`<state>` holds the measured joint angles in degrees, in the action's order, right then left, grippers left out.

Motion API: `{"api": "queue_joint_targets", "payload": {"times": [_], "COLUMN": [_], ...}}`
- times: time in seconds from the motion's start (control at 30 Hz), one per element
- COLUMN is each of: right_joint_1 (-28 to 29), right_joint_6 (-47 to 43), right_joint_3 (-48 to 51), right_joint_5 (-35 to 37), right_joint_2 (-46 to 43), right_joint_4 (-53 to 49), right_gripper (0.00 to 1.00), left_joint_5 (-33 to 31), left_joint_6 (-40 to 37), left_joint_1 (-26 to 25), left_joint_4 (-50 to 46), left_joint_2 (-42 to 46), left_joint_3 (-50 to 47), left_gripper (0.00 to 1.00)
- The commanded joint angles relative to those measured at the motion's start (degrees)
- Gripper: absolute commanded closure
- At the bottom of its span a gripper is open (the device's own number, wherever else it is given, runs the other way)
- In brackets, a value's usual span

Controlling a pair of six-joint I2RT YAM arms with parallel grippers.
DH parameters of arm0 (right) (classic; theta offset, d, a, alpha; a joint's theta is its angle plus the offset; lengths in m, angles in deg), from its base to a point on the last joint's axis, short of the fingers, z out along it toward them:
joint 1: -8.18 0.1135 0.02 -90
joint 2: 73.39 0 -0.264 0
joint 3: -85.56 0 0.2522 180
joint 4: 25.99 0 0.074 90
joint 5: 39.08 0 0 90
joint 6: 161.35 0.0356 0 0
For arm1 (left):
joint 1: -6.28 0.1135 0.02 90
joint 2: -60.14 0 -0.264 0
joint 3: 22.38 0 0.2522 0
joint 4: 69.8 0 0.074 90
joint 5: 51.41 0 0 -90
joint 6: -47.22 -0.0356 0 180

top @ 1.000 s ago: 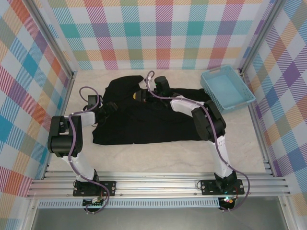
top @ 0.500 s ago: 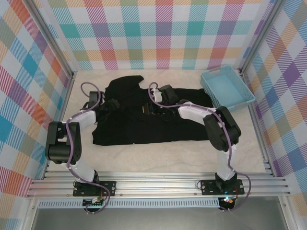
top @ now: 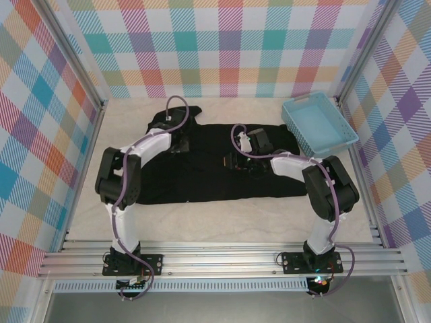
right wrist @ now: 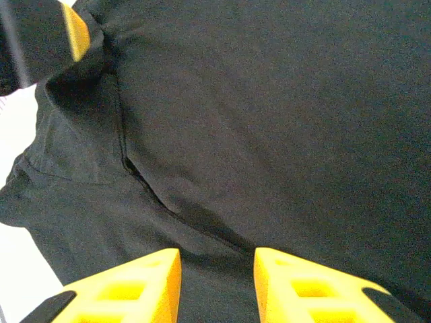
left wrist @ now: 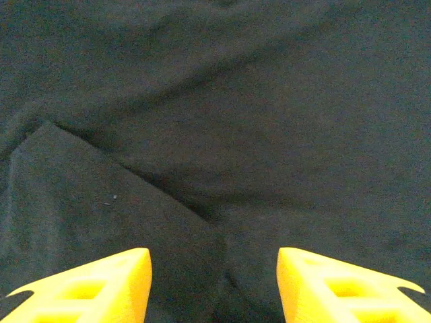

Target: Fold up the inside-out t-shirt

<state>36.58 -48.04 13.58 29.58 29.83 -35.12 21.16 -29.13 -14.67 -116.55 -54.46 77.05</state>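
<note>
The inside-out t-shirt lies spread flat and black across the middle of the table, with one part sticking out at the back left. My left gripper hovers over its back left part, jaws open, with nothing but dark cloth below and a folded flap edge at the lower left. My right gripper sits over the shirt's middle, also open. Just ahead of its fingertips a seam or fold line runs across the cloth. The left gripper's fingertips hold nothing.
A light blue basket stands at the back right, just beyond the shirt's right end. Checked walls close in the table on three sides. Bare table stretches between the shirt and the arm bases.
The left arm has swung from the shirt's left edge up to its back left part, its jaws narrowing somewhat. The right gripper has moved from the back middle toward the shirt's centre, opening a little.
</note>
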Motion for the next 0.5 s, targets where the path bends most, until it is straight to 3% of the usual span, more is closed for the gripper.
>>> {"api": "queue_joint_targets", "payload": {"times": [0.0,0.23,0.33,0.47], "right_joint_1": [-0.1,-0.6,-0.5,-0.5], "right_joint_6": [1.0,2.1,2.4,3.4], "right_joint_3": [1.5,2.5,2.8,2.8], "right_joint_5": [-2.9,-4.2,-4.3,-4.9], "right_joint_2": [-2.3,-1.9,-1.8,-1.2], "right_joint_4": [4.3,5.2,5.4,5.6], "right_gripper": [0.66,0.65,0.65,0.65], "left_joint_5": [-8.3,-5.8,-6.0,-5.9], "left_joint_6": [-3.2,-4.6,-3.7,-1.2], "left_joint_1": [-1.1,-1.7,-1.6,-1.3], "left_joint_4": [-10.9,-7.6,-4.4,1.4], "left_joint_2": [-3.0,-5.7,-3.4,1.2], "left_joint_3": [3.9,7.2,5.8,1.4], "left_gripper": [0.53,0.83,0.9,0.93]}}
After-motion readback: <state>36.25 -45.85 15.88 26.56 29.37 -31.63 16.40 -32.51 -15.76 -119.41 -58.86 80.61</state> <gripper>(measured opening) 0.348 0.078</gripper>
